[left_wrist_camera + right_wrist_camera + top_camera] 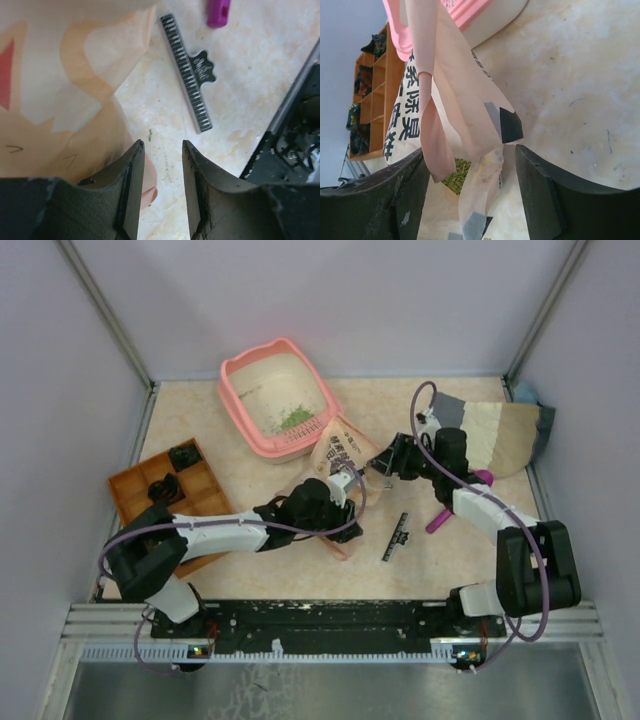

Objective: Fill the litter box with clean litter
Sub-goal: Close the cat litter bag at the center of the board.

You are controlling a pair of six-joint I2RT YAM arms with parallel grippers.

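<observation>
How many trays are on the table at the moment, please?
2: the pink litter box at the far centre, and the orange compartmented tray at the left, partly under the left arm.

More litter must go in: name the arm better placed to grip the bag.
Probably right: the right end effector stands open around an edge of the bag; the left end effector sits beside it.

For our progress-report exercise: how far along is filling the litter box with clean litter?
Done: a small green pile of litter lies in the pink litter box, most of its floor bare. In hand: nothing gripped; left gripper and right gripper stand open at the paper bag, green showing inside. Remaining: pouring more.
</observation>
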